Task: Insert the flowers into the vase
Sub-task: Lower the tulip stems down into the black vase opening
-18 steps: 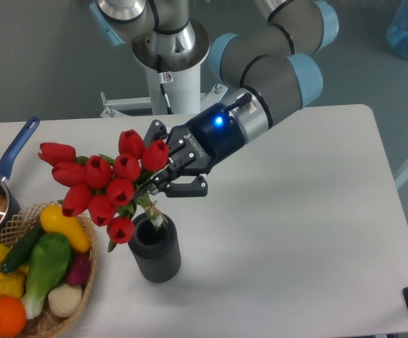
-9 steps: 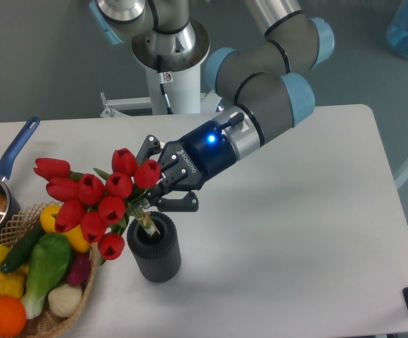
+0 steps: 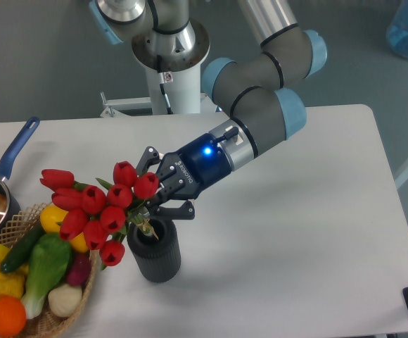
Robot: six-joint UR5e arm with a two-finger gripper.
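1. Red tulip bunch (image 3: pixel 95 211): stem ends in mouth of ribbed grey vase (image 3: pixel 155 251), heads leaning left over veg basket (image 3: pixel 70 303).
2. Gripper (image 3: pixel 153 204): pinching stems just above rim.
3. Handling, est.: light, soft, crushable; hold low on stems, never heads.

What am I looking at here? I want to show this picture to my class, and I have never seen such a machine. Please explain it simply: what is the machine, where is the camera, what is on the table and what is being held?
This is a robot arm of grey jointed tubes, fixed behind a white table. One fixed camera looks down at it from the front. At the arm's end sits a gripper with two fingers, shut on the stems of a bunch of red tulips, the flowers. The stem ends are in the mouth of a dark ribbed vase and the blooms lean left. At the left edge stand a basket of vegetables and a blue-handled pan.
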